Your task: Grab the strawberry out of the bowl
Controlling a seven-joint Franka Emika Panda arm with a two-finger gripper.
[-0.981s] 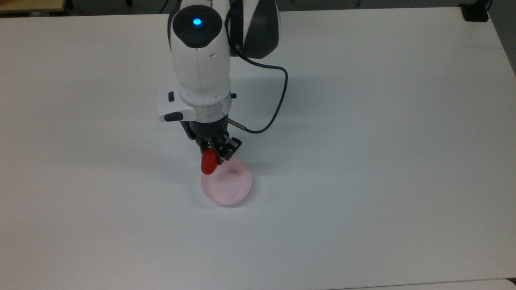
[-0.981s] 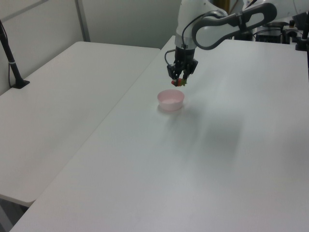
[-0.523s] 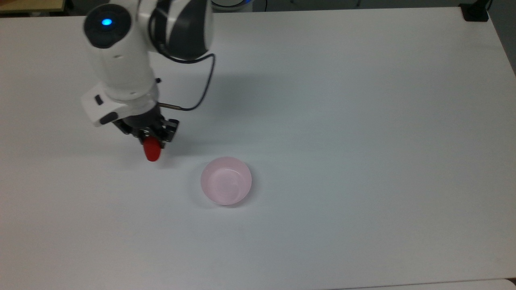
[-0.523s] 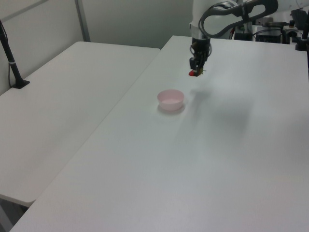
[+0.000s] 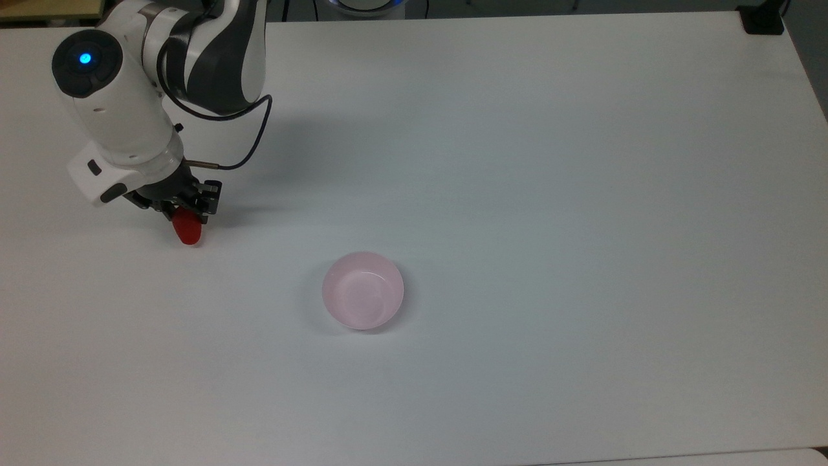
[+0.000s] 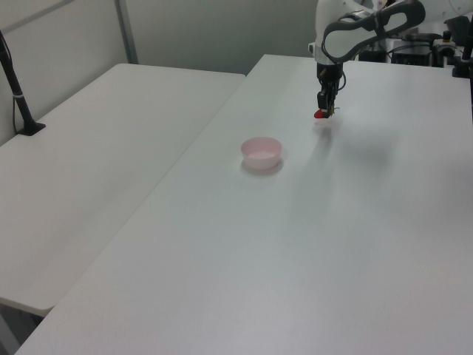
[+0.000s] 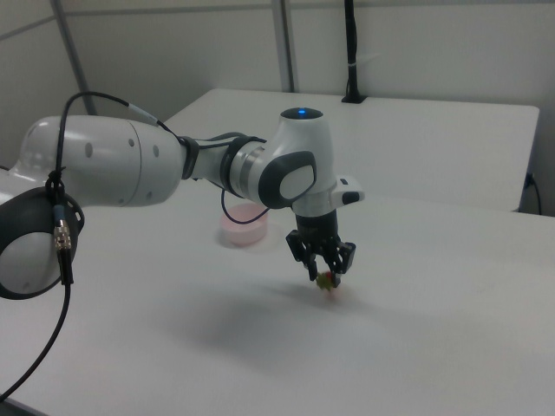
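Holding the strawberry (image 5: 188,229) between partly open jaws, our gripper (image 5: 183,208) hangs at the top view's left, low above the table (image 5: 582,194), well apart from the bowl (image 5: 363,290) near the frame's middle.

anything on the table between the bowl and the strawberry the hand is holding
Nothing: in the top view, the stretch of white table between the bowl and the strawberry in the hand is bare.
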